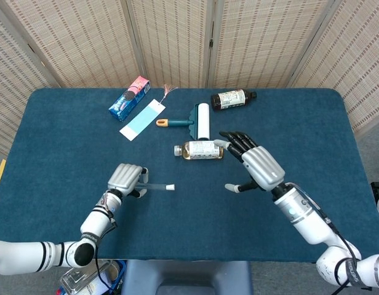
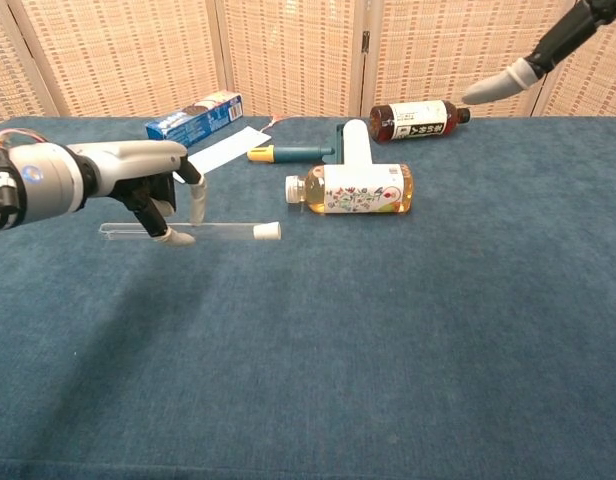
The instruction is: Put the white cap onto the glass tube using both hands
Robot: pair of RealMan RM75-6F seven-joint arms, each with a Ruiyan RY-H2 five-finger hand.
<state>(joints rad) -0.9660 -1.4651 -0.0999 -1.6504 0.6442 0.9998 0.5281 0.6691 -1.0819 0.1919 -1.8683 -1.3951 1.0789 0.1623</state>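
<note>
The glass tube [image 1: 154, 185] [image 2: 223, 230] lies level, low over the blue table, with the white cap [image 1: 170, 187] [image 2: 269, 231] seated on its right end. My left hand [image 1: 125, 178] [image 2: 128, 175] pinches the tube's left part between thumb and a finger. My right hand [image 1: 256, 167] hovers well to the right of the cap, fingers spread and holding nothing. In the chest view only one of its fingertips [image 2: 498, 86] shows, at the top right.
A tea bottle [image 1: 200, 149] [image 2: 350, 189] lies behind the cap. Further back are a lint roller [image 1: 199, 121] [image 2: 353, 145], a dark bottle [image 1: 231, 98] [image 2: 418, 120], a blue box [image 1: 129, 98] [image 2: 193, 115] and a white-and-blue card [image 1: 140, 119] [image 2: 226, 148].
</note>
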